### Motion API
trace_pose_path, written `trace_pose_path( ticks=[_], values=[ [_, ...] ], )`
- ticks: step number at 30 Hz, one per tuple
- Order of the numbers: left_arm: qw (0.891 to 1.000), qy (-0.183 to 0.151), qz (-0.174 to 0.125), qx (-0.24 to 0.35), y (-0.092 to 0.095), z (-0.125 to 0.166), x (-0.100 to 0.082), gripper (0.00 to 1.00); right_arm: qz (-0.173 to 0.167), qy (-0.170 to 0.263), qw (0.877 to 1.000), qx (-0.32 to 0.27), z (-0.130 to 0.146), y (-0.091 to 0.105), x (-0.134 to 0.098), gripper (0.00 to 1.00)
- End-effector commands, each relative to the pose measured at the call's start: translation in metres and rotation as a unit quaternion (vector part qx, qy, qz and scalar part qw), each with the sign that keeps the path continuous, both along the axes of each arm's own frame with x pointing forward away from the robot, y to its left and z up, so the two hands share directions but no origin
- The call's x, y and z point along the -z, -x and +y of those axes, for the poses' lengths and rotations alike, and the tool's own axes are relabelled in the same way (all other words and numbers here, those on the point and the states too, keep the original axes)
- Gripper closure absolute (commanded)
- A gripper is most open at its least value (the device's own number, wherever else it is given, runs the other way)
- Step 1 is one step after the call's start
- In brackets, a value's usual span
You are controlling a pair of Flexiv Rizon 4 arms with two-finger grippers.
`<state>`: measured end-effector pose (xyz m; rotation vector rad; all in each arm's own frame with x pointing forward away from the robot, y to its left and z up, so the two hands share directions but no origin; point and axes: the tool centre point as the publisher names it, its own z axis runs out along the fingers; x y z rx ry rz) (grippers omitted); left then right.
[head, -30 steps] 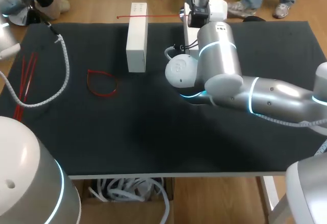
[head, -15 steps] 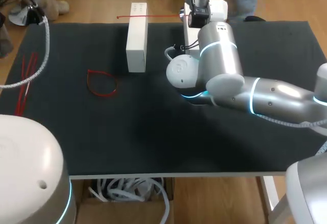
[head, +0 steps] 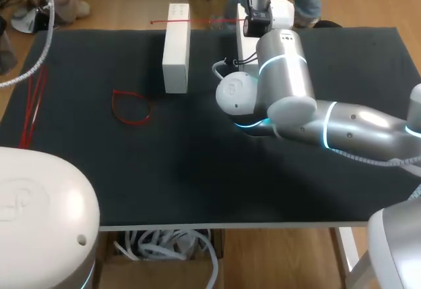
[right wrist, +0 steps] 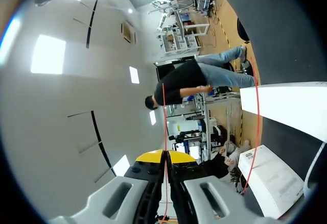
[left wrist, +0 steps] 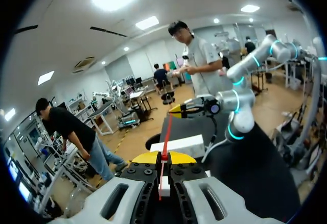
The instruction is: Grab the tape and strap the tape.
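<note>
Where the right gripper (right wrist: 164, 155) is: at the table's (head: 197, 183) far edge, its yellow tips clenched on the thin red tape (right wrist: 164, 122), which runs straight out ahead of them.
Left gripper (left wrist: 162, 156): fingers pinched together on the tape too; the strip runs from between the tips toward the right gripper across from it. I cannot place this gripper in the head view.
Tape: a thin red line held by both grippers; in the head view a separate red strip lies across the far end of the box (head: 176, 45).
Box: white, long, standing on the far middle of the table, just left of the right arm (head: 283, 72).
Second box (head: 242, 42): white, mostly hidden behind the right arm, under the right gripper.
Loop (head: 114, 103): red, flat on the cloth, left of the middle, apart from both boxes.
Strips (head: 31, 101): red, lying together near the left edge.
Cable (head: 49, 29): white, hanging past the far left corner.
Left arm (head: 39, 203): its white dome fills the near left corner.
Change: the cable, which lay curved well over the table's left part a second ago, has swung out to the corner; the dome has come further into view; the right arm has shifted slightly right; a red line now shows at the top edge beside the right gripper.
</note>
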<state>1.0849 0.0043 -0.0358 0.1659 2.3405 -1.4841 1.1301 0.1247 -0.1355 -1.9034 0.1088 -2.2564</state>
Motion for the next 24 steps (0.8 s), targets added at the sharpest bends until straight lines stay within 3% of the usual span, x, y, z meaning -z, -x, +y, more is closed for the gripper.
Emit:
trace_pose_path(
  ticks=[1,7,15,24],
  values=[
    [0.992,-0.118,0.001,-0.034,0.002,-0.004,-0.007,1.00,0.004,0.001,1.000,-0.002,-0.002,0.000,-0.002,1.00],
    [0.985,-0.167,-0.001,-0.031,-0.001,-0.009,-0.016,1.00,0.004,0.001,1.000,-0.001,-0.004,0.000,-0.001,1.00],
    [0.974,-0.219,0.056,0.002,-0.001,-0.017,-0.032,1.00,0.001,0.005,1.000,-0.006,-0.005,0.002,0.000,1.00],
    [0.968,-0.239,0.080,0.001,-0.001,-0.027,-0.034,1.00,-0.004,0.011,1.000,-0.011,-0.007,0.006,0.001,1.00]
  ],
)
